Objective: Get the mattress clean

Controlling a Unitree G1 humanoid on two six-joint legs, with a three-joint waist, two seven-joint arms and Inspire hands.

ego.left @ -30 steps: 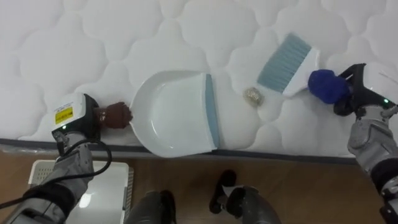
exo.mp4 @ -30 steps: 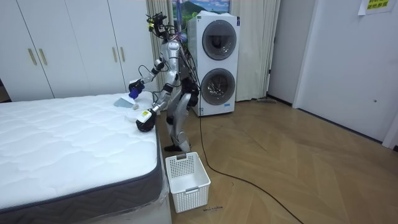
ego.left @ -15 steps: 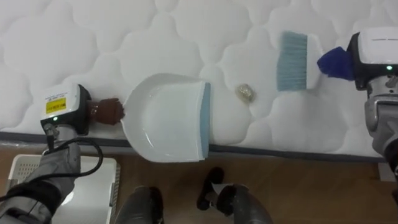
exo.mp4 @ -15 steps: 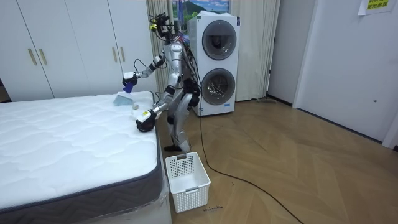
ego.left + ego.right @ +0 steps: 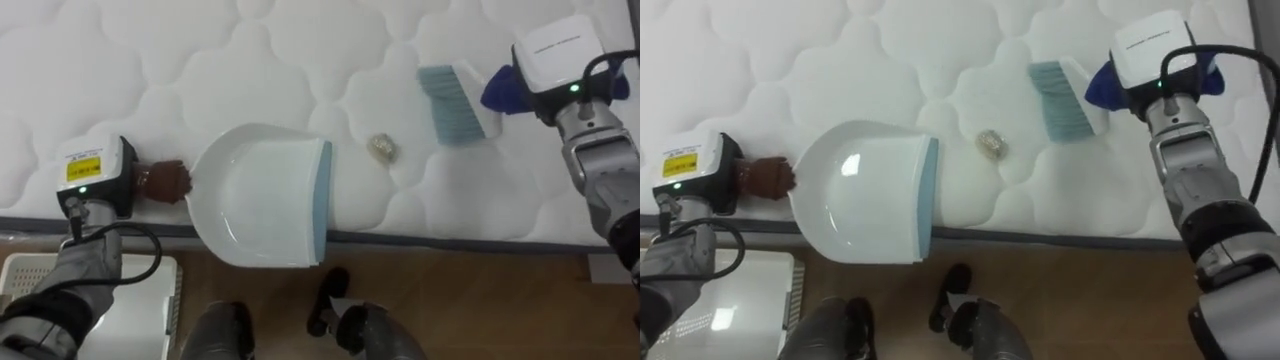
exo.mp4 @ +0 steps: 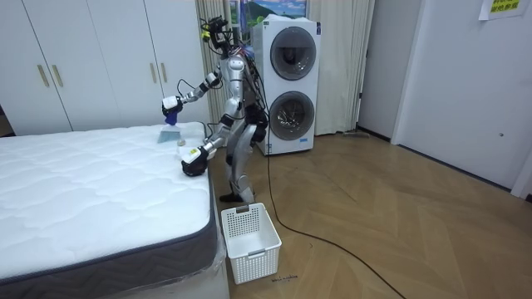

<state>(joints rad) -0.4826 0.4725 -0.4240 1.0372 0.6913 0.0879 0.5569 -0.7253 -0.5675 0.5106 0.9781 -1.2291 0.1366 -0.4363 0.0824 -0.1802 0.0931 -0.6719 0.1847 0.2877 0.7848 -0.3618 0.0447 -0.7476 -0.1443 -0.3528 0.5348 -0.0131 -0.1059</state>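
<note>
I see a white slatted basket (image 6: pixel 256 262) standing on the wooden floor (image 6: pixel 399 232), toward the room view's lower middle. Against the back wall two front-loading washing machines are stacked, the upper one (image 6: pixel 287 51) on the lower one (image 6: pixel 287 116), with a pale curtain (image 6: pixel 341 66) just beside them on the room view's right. White wardrobe doors (image 6: pixel 83 66) line the back wall at the room view's left. A white door (image 6: pixel 465 83) stands at the right.
</note>
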